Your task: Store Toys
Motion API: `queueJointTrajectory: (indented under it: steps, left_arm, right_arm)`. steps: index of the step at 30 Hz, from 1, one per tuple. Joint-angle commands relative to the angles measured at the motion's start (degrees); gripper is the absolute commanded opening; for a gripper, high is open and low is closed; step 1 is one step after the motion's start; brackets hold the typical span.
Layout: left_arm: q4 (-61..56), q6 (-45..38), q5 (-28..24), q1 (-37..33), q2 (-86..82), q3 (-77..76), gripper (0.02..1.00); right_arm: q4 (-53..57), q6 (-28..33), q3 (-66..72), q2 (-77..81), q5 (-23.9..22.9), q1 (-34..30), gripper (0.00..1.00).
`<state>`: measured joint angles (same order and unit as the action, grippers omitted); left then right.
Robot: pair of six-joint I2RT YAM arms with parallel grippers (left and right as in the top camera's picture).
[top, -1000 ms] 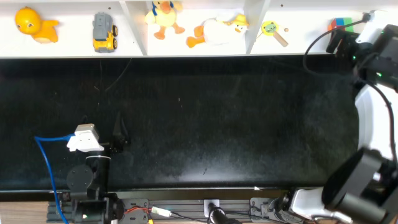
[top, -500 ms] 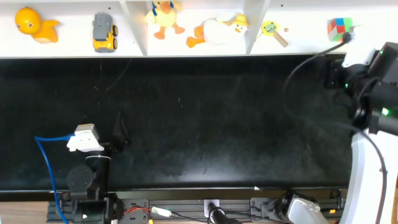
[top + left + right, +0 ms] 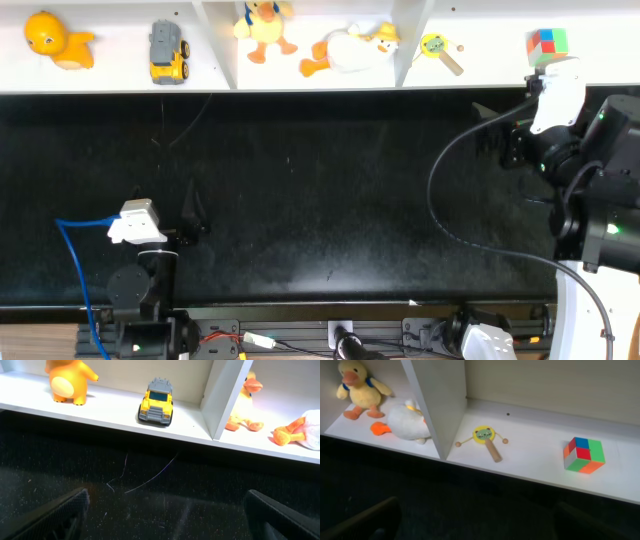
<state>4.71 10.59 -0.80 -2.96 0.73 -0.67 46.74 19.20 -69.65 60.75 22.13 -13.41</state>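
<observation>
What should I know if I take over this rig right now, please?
Left tool: open, empty, over the black mat near its own base.
Right tool: open, empty, in front of the shelf's right compartment.
Toys, all on the white shelf: orange duck and yellow truck in the left compartment; yellow plush duck and white plush duck in the middle; rattle and colour cube on the right.
Done: six toys stored.
Left: probably only parking the arms.

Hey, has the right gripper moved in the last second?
Yes. The right gripper has backed away from the cube on the shelf, down the top view toward the table.
</observation>
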Motion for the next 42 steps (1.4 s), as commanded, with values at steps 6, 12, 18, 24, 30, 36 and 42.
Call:
queueJointTrajectory:
  steps: [6, 12, 18, 24, 30, 36, 42]
  left_arm:
    - [0.1, 0.2, 0.5, 0.5, -0.6, 0.2, 0.998]
    - [0.1, 0.2, 0.5, 0.5, -0.6, 0.2, 0.998]
    - [0.1, 0.2, 0.5, 0.5, -0.6, 0.2, 0.998]
    - [0.1, 0.2, 0.5, 0.5, -0.6, 0.2, 0.998]
    - [0.1, 0.2, 0.5, 0.5, -0.6, 0.2, 0.996]
    - [0.1, 0.2, 0.5, 0.5, -0.6, 0.2, 0.998]
    - [0.1, 0.2, 0.5, 0.5, -0.6, 0.2, 0.998]
  right_arm:
    - [0.0, -1.0, -0.7, 2.2, 0.7, 0.2, 0.996]
    - [0.0, -1.0, -0.6, 3.5, 0.7, 0.3, 0.996]
    - [0.2, -0.8, 0.2, -1.4, -6.4, 2.3, 0.996]
    - [-9.6, -8.6, 12.0, -11.8, -20.1, 10.9, 0.996]
    - [-26.2, -24.5, 32.9, -24.9, -24.9, 15.4, 0.996]
    - [-34.3, -31.3, 48.8, -38.0, -25.2, 16.9, 0.993]
    - [-36.3, -40.0, 62.8, -56.6, -27.1, 17.3, 0.996]
